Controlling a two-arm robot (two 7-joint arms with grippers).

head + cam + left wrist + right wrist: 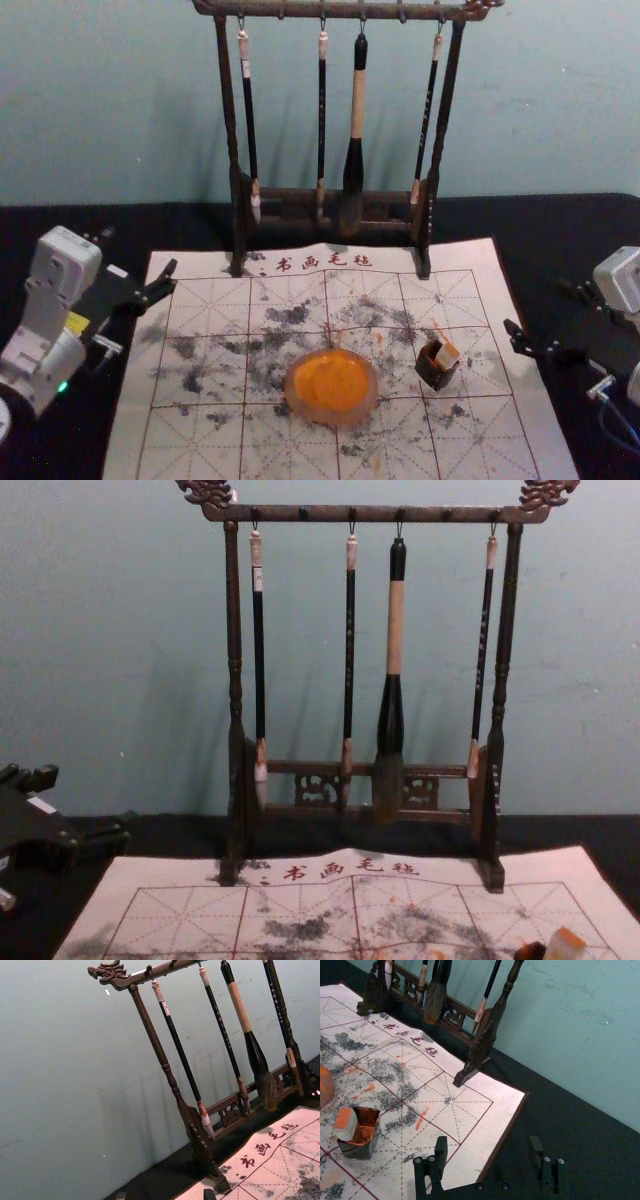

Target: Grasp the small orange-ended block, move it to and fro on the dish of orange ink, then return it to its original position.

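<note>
Approach from the right: a bare strip of mat (480, 420) lies between the right hand (540, 312) and the pot (434, 374). The upper part of the block (447, 355) stands above the pot's rim, with air over it; the pot's walls box in the lower part. Between pot and dish (330, 417), a narrow gap only. Air above the dish open. Far side: rack (240, 215) and hanging brushes (321, 120) form a tall barrier, front feet at the mat's far edge. Left hand (138, 258) occupies room by the mat's left edge.
</note>
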